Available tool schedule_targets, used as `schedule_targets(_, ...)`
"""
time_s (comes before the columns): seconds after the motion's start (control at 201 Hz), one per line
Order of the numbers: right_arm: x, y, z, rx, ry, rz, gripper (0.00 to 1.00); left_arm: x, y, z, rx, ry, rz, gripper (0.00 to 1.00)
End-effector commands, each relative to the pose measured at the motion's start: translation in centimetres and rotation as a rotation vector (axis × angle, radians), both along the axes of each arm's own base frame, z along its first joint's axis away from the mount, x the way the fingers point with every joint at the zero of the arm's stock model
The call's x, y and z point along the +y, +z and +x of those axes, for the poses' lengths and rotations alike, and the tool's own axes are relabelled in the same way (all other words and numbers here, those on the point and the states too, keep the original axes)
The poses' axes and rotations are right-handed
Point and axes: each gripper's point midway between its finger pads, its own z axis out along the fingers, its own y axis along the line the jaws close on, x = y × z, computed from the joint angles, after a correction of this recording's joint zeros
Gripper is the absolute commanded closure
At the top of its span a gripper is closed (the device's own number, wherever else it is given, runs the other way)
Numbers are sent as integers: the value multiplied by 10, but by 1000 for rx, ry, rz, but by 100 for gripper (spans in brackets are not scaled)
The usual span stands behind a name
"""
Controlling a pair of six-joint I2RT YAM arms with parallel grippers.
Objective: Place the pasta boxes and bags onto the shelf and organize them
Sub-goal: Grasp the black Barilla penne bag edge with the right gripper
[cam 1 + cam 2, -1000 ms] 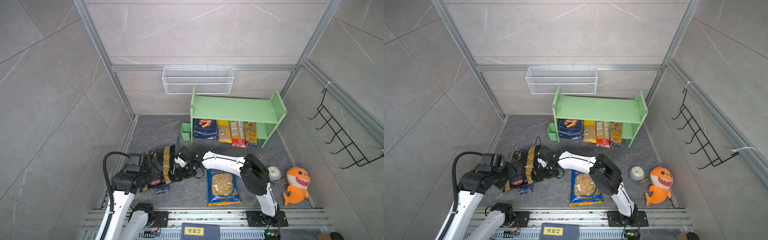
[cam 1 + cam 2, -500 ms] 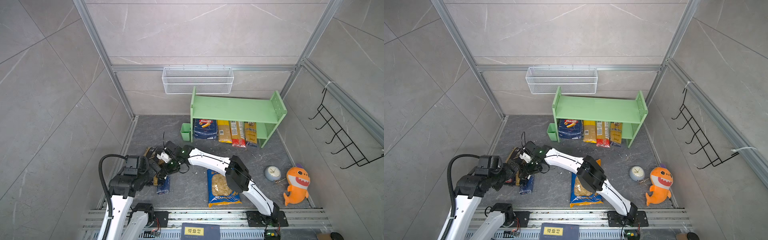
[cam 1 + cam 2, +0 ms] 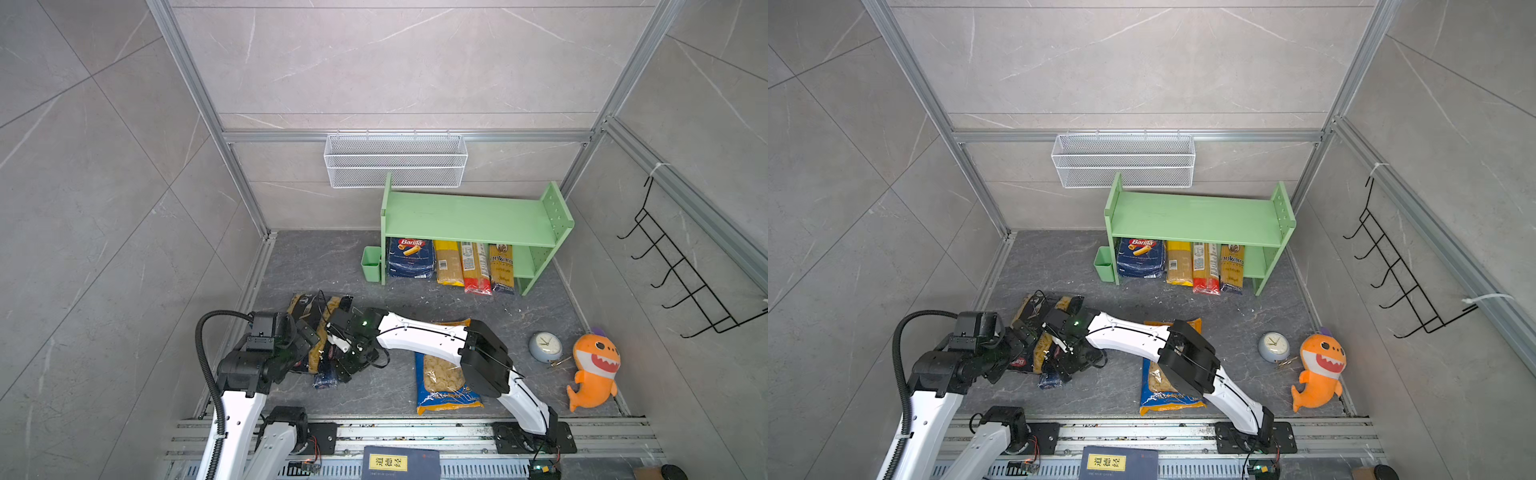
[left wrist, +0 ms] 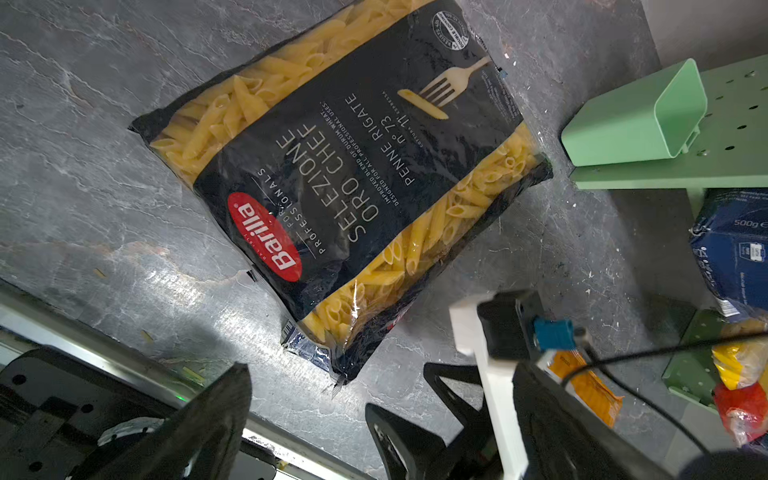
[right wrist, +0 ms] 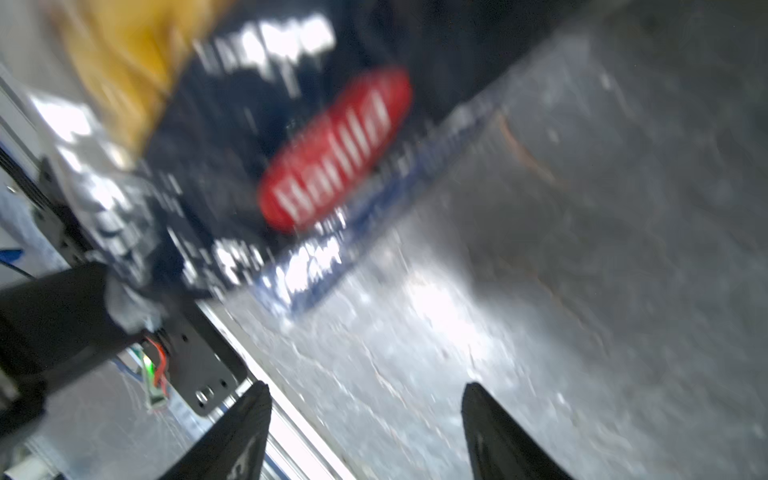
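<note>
Nearest of all, farthest out from the shelf, a dark blue book with a yellow label lies at the front edge.

Well in front of the shelf's left end, both arms meet over a black penne bag lying flat on the grey desk. The left tool hangs by the bag's near end, fingers spread wide and gripping nothing. The right tool is on an arm stretched over from the right. It is spread too, with only bare desk between its fingers; its wrist view is blurred.

A slim dark blue spaghetti pack pokes out from under the penne bag's near end. A blue-and-orange orecchiette bag lies flat in front of the shelf's middle, partly beneath the right arm. Out from the shelf's right end sit a small round clock and an orange plush shark.

The light green shelf stands at the back wall. Under its top board, left to right, stand four packs side by side:
- a dark blue Barilla carton
- a yellow pack
- a red-ended pack
- a golden pack

A small green cup touches the outside of the shelf's left panel. A white wire basket is on the wall above the shelf.
</note>
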Motion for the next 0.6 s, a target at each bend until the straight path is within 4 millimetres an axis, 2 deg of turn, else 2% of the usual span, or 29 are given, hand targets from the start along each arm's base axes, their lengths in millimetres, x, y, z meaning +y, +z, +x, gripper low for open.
schedule_targets(0.0, 0, 21, 3, -77, -24, 46, 24, -1, 5, 12, -26, 5, -28, 0)
schedule_targets(0.115, 5, 19, -7, -78, -22, 64, 21, 1, 14, 23, -49, 12, -74, 0)
schedule_targets(0.144, 9, 19, -9, -83, -25, 71, 7, 2, 17, 26, -56, 19, -90, 0)
schedule_targets(0.159, 10, 19, -10, -86, -25, 75, 6, 2, 17, 27, -59, 21, -97, 0)
schedule_targets(0.379, 33, 4, -20, -81, -52, 106, 5, 5, 33, 40, -92, 34, -154, 0)
schedule_targets(0.593, 50, -11, -18, -140, -100, 82, 5, 11, 61, 54, -153, 53, -140, 0)
